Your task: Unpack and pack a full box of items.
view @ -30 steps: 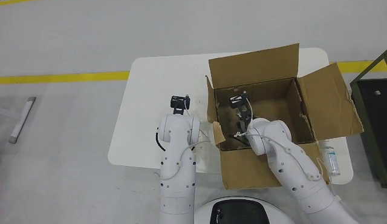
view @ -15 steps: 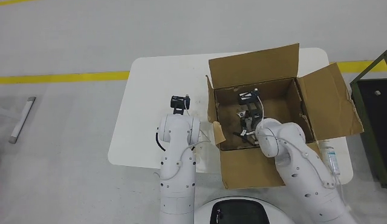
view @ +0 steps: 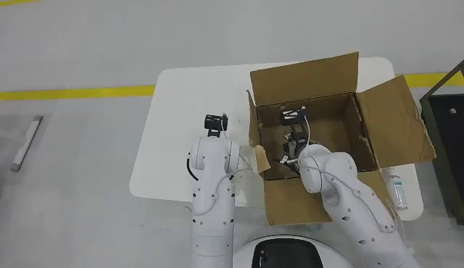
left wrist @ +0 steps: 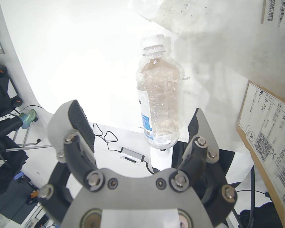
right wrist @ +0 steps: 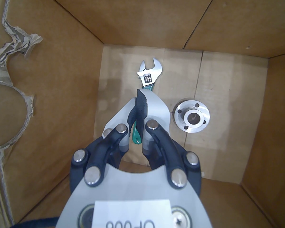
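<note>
Open brown cardboard box (view: pixel 304 80) sits on the right part of the white table (view: pixel 181 123), flaps spread out. My right gripper (right wrist: pixel 140 96) is down inside it, in the left half, fingers clenched on nothing, above the green handle of a silver adjustable wrench (right wrist: pixel 148 73). The wrench head shows past the fingertips. The wrench lies on the box floor. A round silver metal flange (right wrist: pixel 192 117) with bolt holes lies flat on the box floor just beside the wrench, apart from it. Left of the box, my left gripper (left wrist: pixel 136 110) hangs over the table with fingers released and spread, gripping nothing. A clear plastic bottle (left wrist: pixel 159 96) with a white-blue label lies on the table under it, near the box's labelled outer wall. A second small clear bottle (view: pixel 395 188) lies at the table's near right edge.
</note>
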